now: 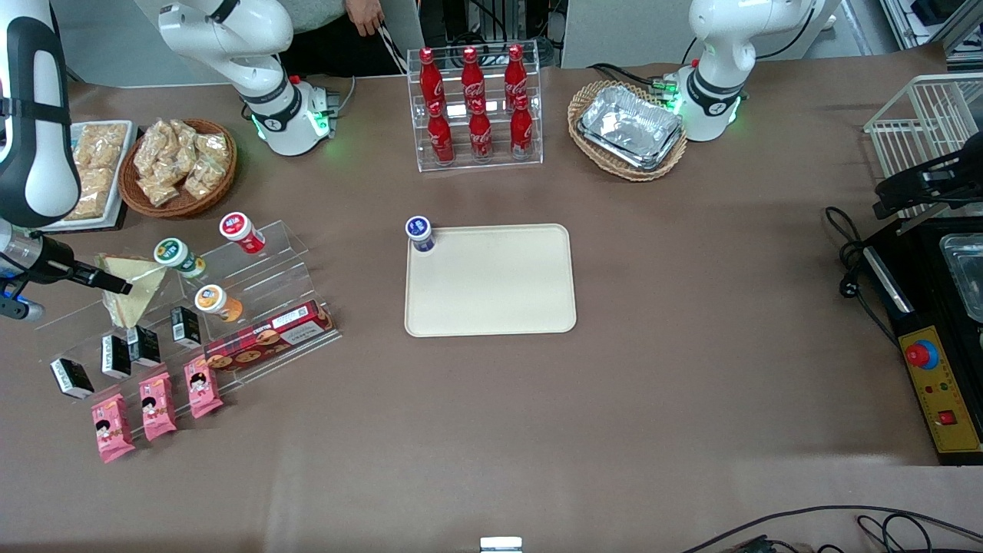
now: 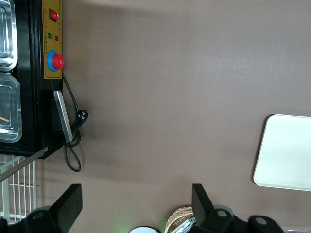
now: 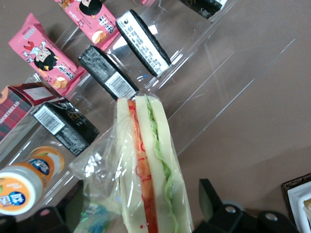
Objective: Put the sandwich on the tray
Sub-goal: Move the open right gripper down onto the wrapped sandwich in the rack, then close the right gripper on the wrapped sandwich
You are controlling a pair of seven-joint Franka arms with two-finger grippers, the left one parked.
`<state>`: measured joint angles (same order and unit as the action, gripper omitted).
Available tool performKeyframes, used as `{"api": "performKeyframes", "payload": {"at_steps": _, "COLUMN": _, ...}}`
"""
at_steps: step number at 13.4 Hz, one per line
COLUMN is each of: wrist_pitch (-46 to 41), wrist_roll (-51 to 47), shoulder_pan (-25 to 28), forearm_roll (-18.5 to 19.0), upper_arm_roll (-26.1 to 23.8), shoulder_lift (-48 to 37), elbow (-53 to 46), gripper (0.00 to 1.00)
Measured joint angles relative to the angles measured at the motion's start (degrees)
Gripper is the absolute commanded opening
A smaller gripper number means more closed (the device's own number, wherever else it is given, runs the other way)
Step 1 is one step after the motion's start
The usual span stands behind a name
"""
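Our tool [image 1: 115, 283] is open over a wrapped sandwich [image 1: 130, 296] on a clear stepped display rack [image 1: 261, 307] at the working arm's end of the counter [image 1: 691, 399].

We see the tool's dark fingers [image 1: 104, 280] open over the triangular sandwich, whose edge shows red and green filling under clear wrap in the wrist view [image 3: 148, 179]. Beneath it the rack holds small black boxes [image 1: 115, 355], pink snack packets [image 1: 157, 405] and round-lidded cups [image 1: 217, 301]. The cream tray [image 1: 491, 307] lies flat, well apart from the sandwich, near the middle of the counter, with a blue-lidded cup [image 1: 419, 232] standing at one of its corners.
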<state>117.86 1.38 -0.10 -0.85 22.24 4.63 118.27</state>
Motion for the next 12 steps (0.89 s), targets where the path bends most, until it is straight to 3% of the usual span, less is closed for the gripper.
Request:
{"api": "performKeyframes", "payload": {"at_steps": 9, "wrist_pitch": 0.0, "wrist_roll": 0.0, "shoulder_pan": -1.6, "forearm_roll": 0.0, "upper_arm_roll": 0.6, "shoulder_lift": -0.1, "elbow": 2.3, "gripper": 1.0}}
{"api": "performKeyframes", "payload": {"at_steps": 12, "wrist_pitch": 0.2, "wrist_roll": 0.0, "shoulder_pan": -1.6, "forearm_roll": -0.3, "upper_arm_roll": 0.6, "shoulder_lift": -0.1, "elbow": 2.7, "gripper": 0.96}}
